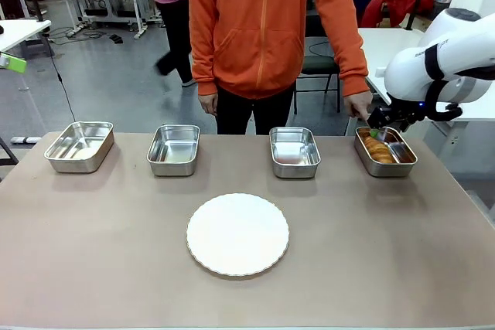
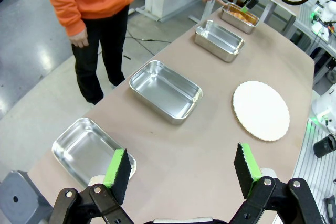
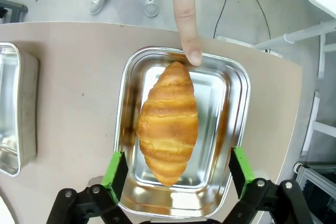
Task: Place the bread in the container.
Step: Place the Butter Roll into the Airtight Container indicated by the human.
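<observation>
The bread, a golden-brown croissant (image 3: 168, 121), lies loose inside the far-right steel container (image 3: 236, 103), also seen as bread (image 1: 378, 150) in the container (image 1: 405, 161). My right gripper (image 3: 178, 169) hovers just above it, open, its green pads (image 3: 115, 170) astride the croissant's near end without touching. From the front, the right gripper (image 1: 377, 130) hangs over the pan's far rim. A person's finger (image 3: 187, 19) points onto the pan's far edge. My left gripper (image 2: 181, 169) is open above the table's left end, holding nothing.
Three more steel pans (image 1: 79, 147), (image 1: 174, 149), (image 1: 294, 152) stand in a row at the far side. A round white plate (image 1: 237, 234) sits mid-table. The person in orange (image 1: 263, 28) stands behind the table, a hand (image 1: 358, 104) by the right pan.
</observation>
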Robot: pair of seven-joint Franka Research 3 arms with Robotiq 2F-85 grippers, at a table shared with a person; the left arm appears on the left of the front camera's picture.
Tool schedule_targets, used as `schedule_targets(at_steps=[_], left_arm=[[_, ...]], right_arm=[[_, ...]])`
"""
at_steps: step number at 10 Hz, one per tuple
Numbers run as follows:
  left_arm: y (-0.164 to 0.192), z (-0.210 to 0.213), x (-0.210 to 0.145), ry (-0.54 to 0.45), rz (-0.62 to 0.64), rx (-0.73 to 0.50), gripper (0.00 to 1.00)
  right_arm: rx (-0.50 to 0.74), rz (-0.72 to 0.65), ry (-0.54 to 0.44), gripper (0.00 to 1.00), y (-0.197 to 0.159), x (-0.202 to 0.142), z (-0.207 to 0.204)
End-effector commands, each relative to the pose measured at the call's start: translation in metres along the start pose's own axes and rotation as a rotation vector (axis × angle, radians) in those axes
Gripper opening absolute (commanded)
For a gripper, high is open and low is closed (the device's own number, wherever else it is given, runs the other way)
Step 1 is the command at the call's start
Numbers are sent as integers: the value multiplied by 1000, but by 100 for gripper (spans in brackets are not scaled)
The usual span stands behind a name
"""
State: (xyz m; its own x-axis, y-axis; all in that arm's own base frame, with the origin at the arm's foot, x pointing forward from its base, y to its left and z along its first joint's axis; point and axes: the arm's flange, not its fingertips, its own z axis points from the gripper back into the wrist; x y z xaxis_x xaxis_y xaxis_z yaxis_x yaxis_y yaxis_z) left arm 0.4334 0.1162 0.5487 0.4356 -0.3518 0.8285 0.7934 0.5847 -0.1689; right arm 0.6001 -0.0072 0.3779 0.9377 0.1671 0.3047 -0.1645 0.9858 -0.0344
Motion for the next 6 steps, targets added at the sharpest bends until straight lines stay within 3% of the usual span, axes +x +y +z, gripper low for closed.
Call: schedule_targets(at_steps=[1,6], left_arm=[[-1,-1,1,-12,-7,-9,100],[-1,-1,1,-12,-7,-9,100]], right_arm=[[-2,9,-5,100,-1,0,1],[-2,9,-5,100,-1,0,1]])
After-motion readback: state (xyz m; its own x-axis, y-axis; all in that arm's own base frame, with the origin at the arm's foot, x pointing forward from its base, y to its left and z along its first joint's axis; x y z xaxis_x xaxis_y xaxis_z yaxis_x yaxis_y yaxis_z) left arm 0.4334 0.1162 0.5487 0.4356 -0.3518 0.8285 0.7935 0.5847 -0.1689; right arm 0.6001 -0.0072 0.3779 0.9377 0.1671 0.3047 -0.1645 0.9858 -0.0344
